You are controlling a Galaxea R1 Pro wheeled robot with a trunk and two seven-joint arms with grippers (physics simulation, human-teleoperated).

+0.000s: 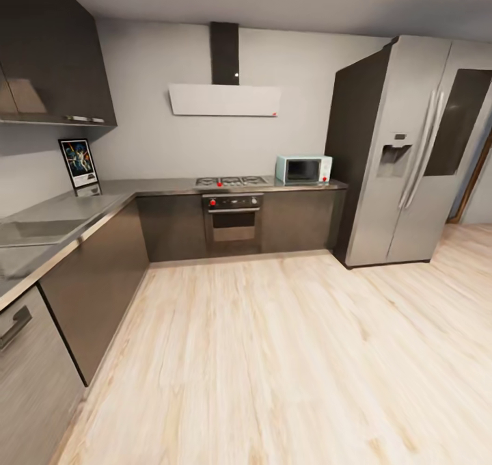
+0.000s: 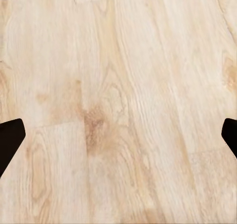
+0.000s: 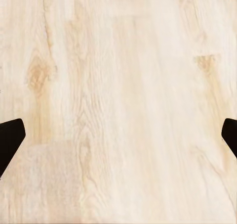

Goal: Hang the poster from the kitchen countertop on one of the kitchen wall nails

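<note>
The poster (image 1: 78, 163) stands upright at the far left corner of the kitchen countertop (image 1: 82, 208), leaning against the wall under the upper cabinets; its reflection shows in the glossy slab just below it. It is a dark framed portrait picture with a white border. My left gripper (image 2: 118, 137) is open, its two dark fingertips at the picture's sides, with bare pale wood floor between them. My right gripper (image 3: 118, 137) is open as well, over the same floor, holding nothing. Both are far from the poster.
The L-shaped counter runs along the left and back walls, with a sink (image 1: 31, 231), a hob (image 1: 230, 180), an oven (image 1: 233, 220) and a turquoise microwave (image 1: 303, 169). A tall grey fridge (image 1: 410, 150) stands at the right. Wide wood floor (image 1: 287, 355) lies ahead.
</note>
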